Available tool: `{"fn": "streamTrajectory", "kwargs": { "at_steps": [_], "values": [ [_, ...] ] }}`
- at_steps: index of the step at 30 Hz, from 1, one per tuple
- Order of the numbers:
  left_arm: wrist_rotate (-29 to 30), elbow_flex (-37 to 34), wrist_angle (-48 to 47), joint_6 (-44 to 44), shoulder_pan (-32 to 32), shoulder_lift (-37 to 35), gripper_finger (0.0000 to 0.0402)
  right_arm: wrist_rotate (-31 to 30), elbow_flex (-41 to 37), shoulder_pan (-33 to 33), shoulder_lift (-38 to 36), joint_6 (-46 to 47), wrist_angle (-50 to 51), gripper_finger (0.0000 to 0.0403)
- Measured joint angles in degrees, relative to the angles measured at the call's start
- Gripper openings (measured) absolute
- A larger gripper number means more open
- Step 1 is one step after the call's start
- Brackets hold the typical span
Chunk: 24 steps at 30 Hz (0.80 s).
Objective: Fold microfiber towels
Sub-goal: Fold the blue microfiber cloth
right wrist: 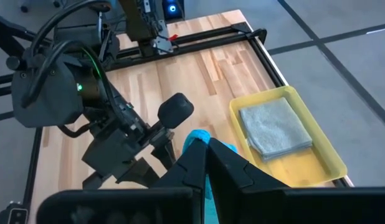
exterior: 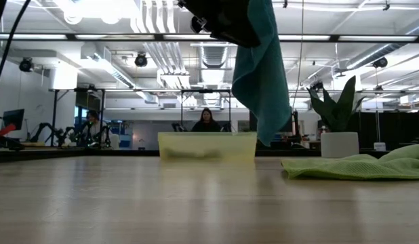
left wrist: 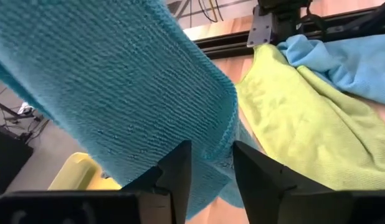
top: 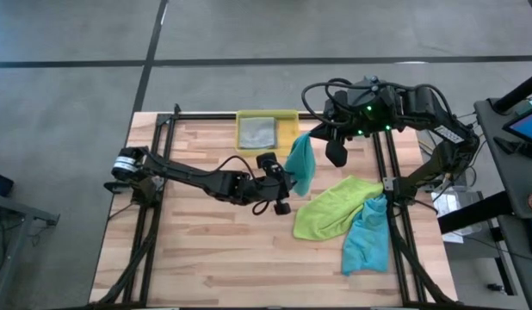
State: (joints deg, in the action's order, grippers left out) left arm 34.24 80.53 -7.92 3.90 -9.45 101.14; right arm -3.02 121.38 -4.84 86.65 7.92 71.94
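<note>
now right gripper (right wrist: pixel 205 163) jaws pinch the teal towel (top: pixel 301 164) aloft (left gripper (left wrist: pixel 208 171) jaws straddle its edge).

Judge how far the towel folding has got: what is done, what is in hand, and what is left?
Done: a grey towel lies folded in the yellow bin. In hand: a teal towel hangs in the air, pinched at its top by the shut right gripper, while the left gripper has its fingers around a lower edge. Left: the green towel and second teal towel lie crumpled on the table.
</note>
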Motion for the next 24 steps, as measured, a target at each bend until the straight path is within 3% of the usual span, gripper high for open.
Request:
{"fn": "streamTrajectory", "kwargs": {
  "at_steps": [24],
  "values": [
    [-4.72,-0.23,-1.66,-0.35,0.34,0.26,0.0093,0.00,0.00,0.02,0.00,-0.02,0.02,0.0009]
  ]
}}
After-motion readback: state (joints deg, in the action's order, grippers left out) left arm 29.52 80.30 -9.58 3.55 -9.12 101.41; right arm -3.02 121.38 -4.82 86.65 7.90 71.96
